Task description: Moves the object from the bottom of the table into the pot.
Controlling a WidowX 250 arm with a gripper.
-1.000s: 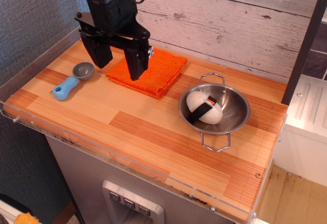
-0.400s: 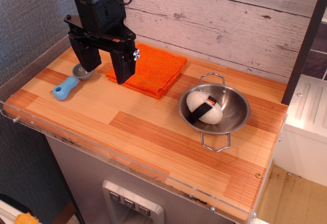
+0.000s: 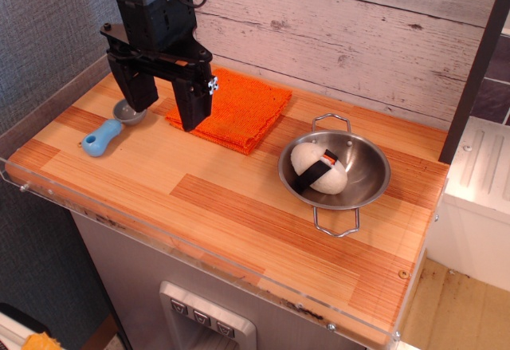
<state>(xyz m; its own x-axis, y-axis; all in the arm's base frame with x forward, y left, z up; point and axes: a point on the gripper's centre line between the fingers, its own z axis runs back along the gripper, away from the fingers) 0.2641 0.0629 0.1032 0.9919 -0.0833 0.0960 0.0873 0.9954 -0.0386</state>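
The white rice-ball toy [image 3: 315,167] with a black band lies inside the shiny steel pot [image 3: 365,190], which stands on the right part of the striped wooden table [image 3: 215,206]. My black gripper [image 3: 162,111] hangs open and empty above the table's back left, well left of the pot, with its fingers [image 3: 191,104] spread wide apart. One finger is over the edge of the orange cloth, the other over the scoop.
A folded orange cloth [image 3: 239,111] lies at the back centre. A blue-handled grey scoop [image 3: 107,133] lies at the left, partly behind my gripper. A clear acrylic rim [image 3: 199,264] runs along the front edge. A plank wall stands behind.
My gripper moved left, away from the pot, between one second ago and 0.4 s ago, then held still. The toy and pot have not moved.
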